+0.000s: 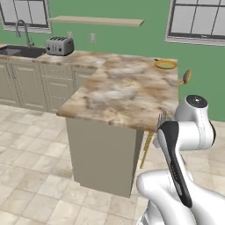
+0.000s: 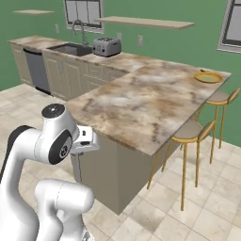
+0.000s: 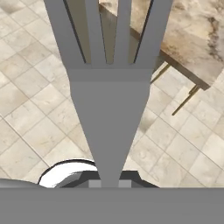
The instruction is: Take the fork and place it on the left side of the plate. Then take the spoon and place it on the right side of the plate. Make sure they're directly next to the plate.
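1. The gripper is pinched shut on the fork; in the hand view the fork's neck rises from between the fingertips, which are themselves mostly cut off at the bottom edge.
2. The fork's handle is hidden inside the grip, and its four tines run off the top of the hand view, so their tips cannot be seen there.
3. In the left base view the fork shows only as a few thin tines poking up behind the arm's white wrist, just off the near right edge of the counter.
4. The hand itself is plain to see in the right base view, where it is the white block at the end of the arm.
5. One yellow plate sits at the far right corner of the counter, well apart from the fork; the same plate shows in the right base view.
6. The spoon is too small or hidden to pick out on the counter.
7. Two stools stand along the right side of the counter in the right base view; in the left base view only part of one stool back shows past the counter's edge.
8. One toaster stands on the far left counter beside one sink with a tap.
9. Behind the fork the hand view shows tiled floor and a slice of the counter edge with stool legs below it.
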